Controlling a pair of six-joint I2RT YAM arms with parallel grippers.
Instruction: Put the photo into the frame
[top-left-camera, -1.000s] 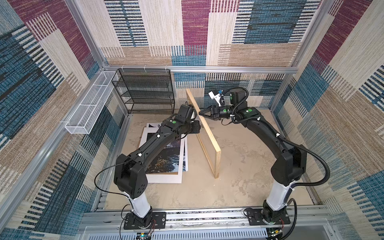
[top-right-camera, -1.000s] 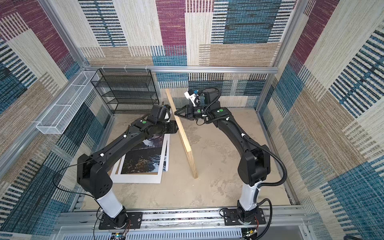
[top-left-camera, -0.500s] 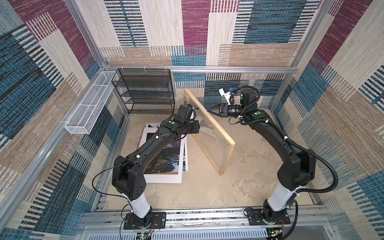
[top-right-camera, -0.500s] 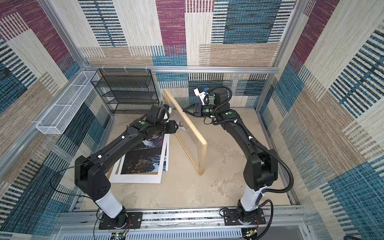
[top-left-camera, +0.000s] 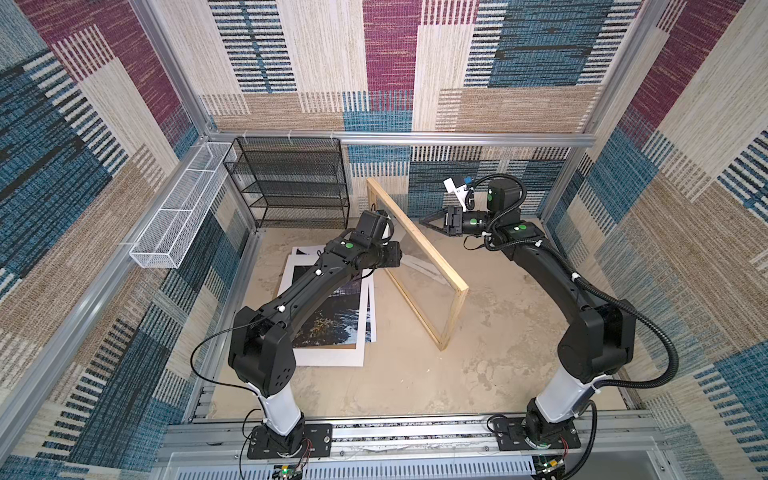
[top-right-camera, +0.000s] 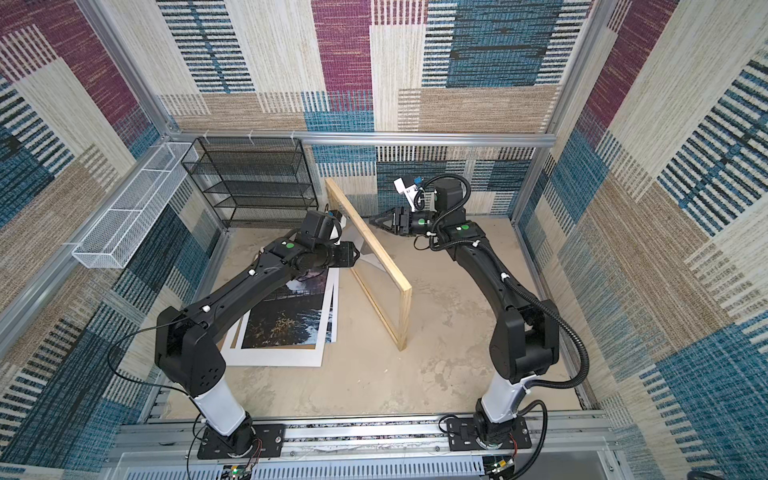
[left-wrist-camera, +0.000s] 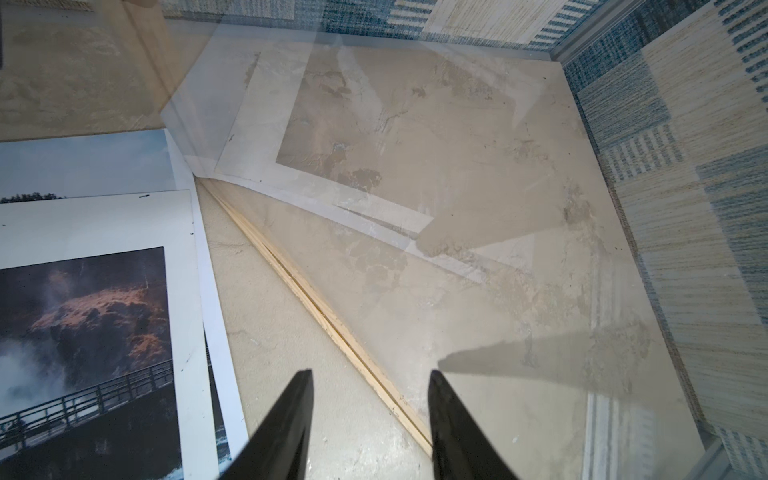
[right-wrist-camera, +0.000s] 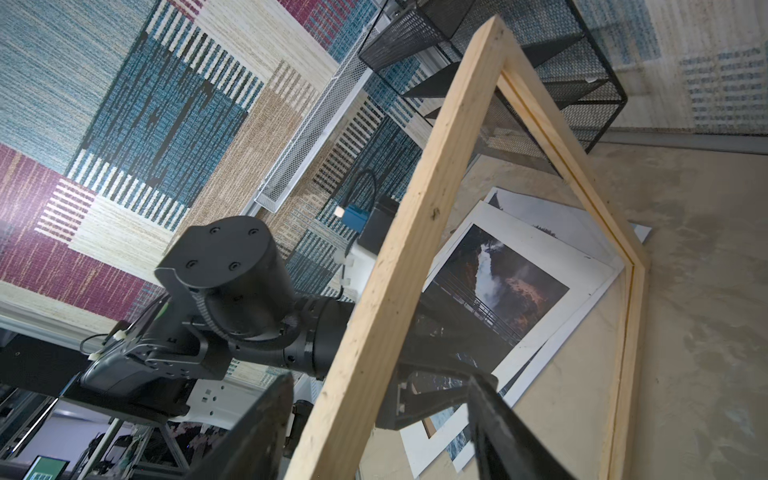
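Step in hand, most likely: getting the frame (top-left-camera: 415, 232) down flat. Photo loading is not starting yet. The frame is standing on one long edge near the middle of the counter (top-left-camera: 498, 316), running from the back edge toward the front and leaning over toward the right side. The photo (top-left-camera: 336, 320) is lying flat by the left edge of the counter, under a white mat (top-left-camera: 332, 359) whose opening is showing the waterfall, and partly under the left arm. It is lying near the frame's bottom rail.

The right end effector (top-left-camera: 428, 221) is hanging at the top rail with its fingers (right-wrist-camera: 494, 415) spread wide. In the right wrist view the rail is passing between them and neither finger is visibly pressing on it, so nothing is being gripped. The left end effector (left-wrist-camera: 370, 374) is sitting on the other side of the pane, fingers partly spread, nothing between them. Whether the tips are touching the pane cannot be told.

Next move is probably calling for controlling the lean so the frame is going down gently onto the bare right half, then sliding the mat off and pinching the photo by its thin white edge. Risk: an unheld frame dropping hard.
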